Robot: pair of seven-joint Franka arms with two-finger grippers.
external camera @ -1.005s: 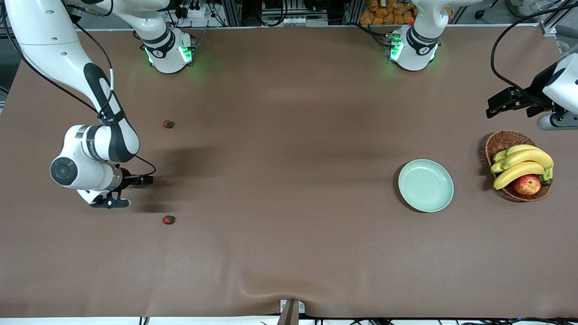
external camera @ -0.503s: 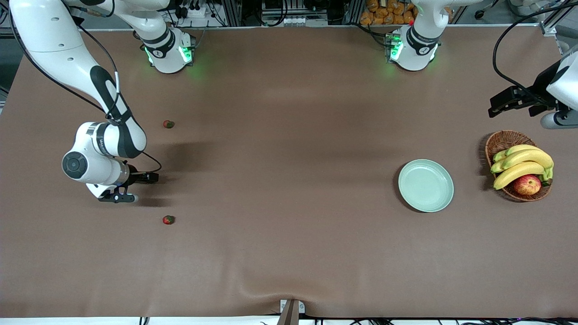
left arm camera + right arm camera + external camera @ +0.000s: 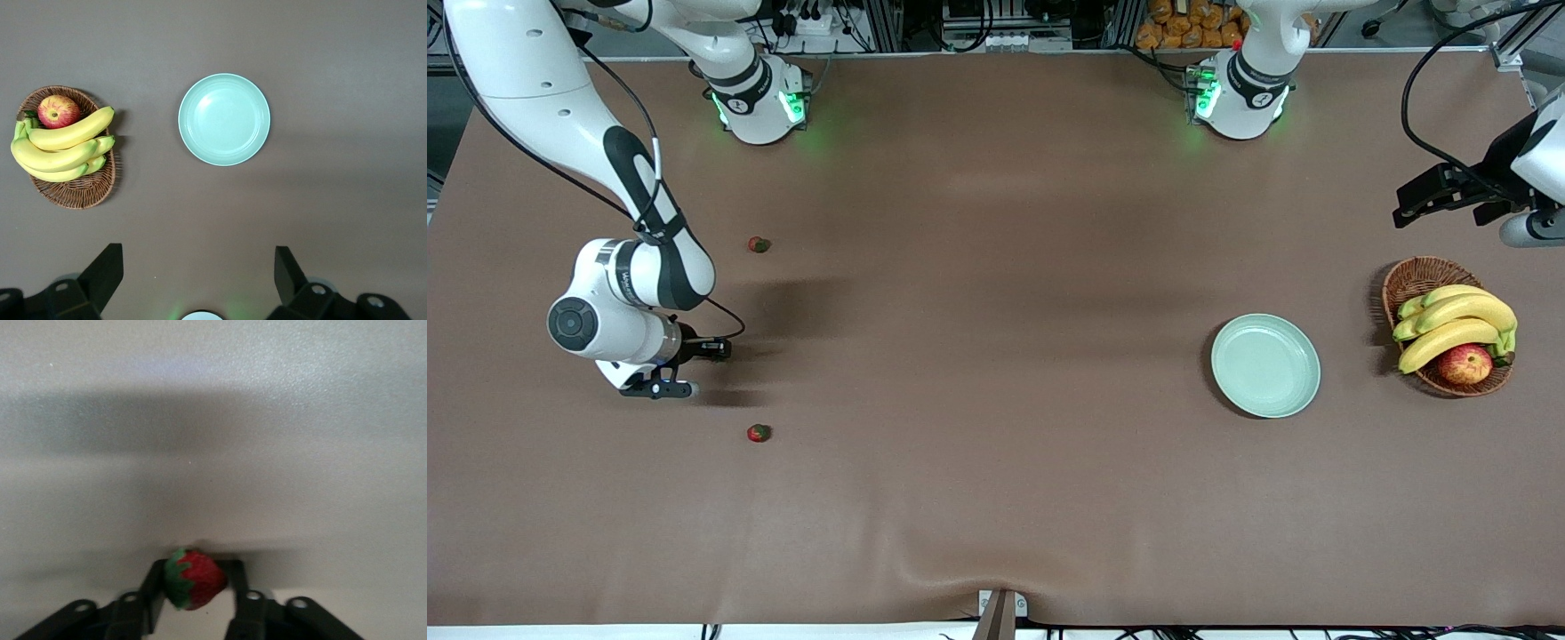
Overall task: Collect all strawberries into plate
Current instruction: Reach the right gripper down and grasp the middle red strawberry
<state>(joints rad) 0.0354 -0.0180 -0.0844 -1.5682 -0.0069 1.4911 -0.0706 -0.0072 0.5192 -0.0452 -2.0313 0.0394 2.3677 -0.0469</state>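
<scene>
The brown table (image 3: 996, 498) carries the empty mint-green plate (image 3: 1265, 365) toward the left arm's end, just beside a wicker basket (image 3: 1416, 277) holding bananas (image 3: 1458, 322) and an apple (image 3: 1465, 364). The left gripper (image 3: 199, 277) waits with its jaws spread wide, up over the table near the basket, while the right gripper (image 3: 193, 603) is over the right arm's end, clenched on 1 strawberry (image 3: 193, 581). 2 other strawberries lie on the table there: 1 (image 3: 759, 244) farther from the front camera, 1 (image 3: 759, 433) nearer.
</scene>
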